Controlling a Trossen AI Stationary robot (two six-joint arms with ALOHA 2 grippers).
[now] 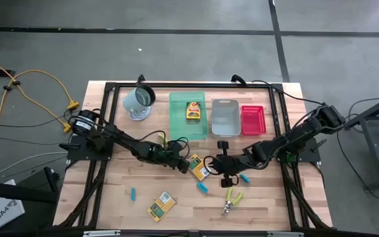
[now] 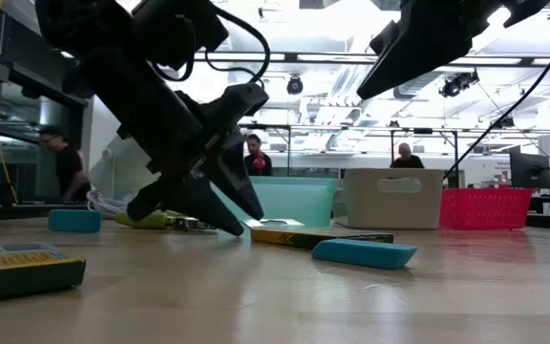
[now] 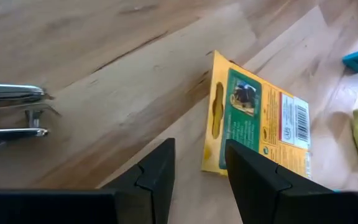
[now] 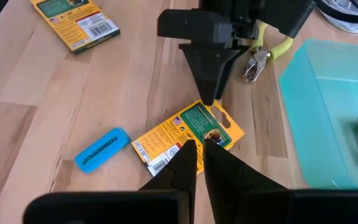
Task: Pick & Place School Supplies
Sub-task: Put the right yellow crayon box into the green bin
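A yellow-orange printed box (image 1: 199, 167) lies flat on the wooden table between my two grippers. My left gripper (image 3: 199, 162) is open and low at the box's hang-tab end, one finger on each side of that end's edge. My right gripper (image 4: 201, 149) is shut and hovers well above the same box, touching nothing. A second box (image 1: 162, 205) lies near the front edge, and a third (image 1: 193, 110) sits in the green tray. Yellow-green-handled pliers (image 1: 231, 199) lie at the front right, another pair (image 4: 263, 56) just beyond the left gripper. Blue pieces (image 1: 203, 187), (image 1: 245, 178), (image 1: 133, 193) lie scattered. My left gripper comes slanting down from the table's left, its open fingers (image 3: 247, 171) astride the hang-tab end (image 3: 215, 118) of the box, which lies flat on the table. I cannot tell whether either finger touches the box.
Along the far edge stand a grey-green mug (image 1: 139, 99), a green tray (image 1: 176, 125), a grey tray (image 1: 225, 115) and a red tray (image 1: 252, 120). A black frame runs around the table. People stand in the room behind.
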